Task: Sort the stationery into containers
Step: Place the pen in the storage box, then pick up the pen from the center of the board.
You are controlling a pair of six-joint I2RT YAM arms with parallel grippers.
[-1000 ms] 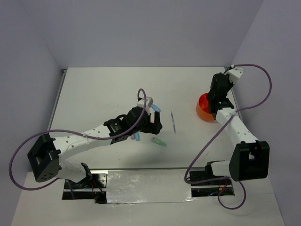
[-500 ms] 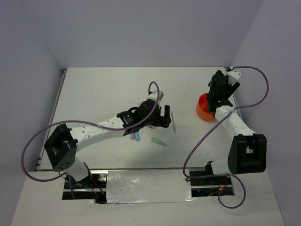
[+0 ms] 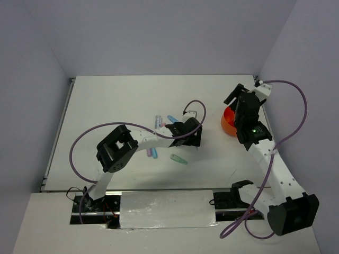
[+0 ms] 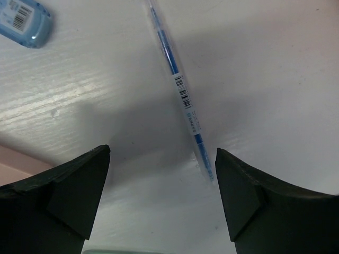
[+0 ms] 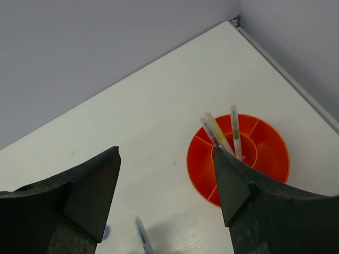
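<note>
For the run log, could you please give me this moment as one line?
left gripper open, over thin clear blue-cored pen lying on white table | right gripper open, raised beside round orange plastic cup holding three pens

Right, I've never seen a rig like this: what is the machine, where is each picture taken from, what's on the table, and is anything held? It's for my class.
Two robot arms are bolted at the near edge of a white table. The wide picture looks down from above and behind them; the other two come from a camera on each wrist, the dark wedges being that arm's fingers. The left gripper hangs open over a thin blue pen lying flat, a blue marker nearby. The right gripper is open near an orange cup with three pens in it. Nothing is held.
</note>
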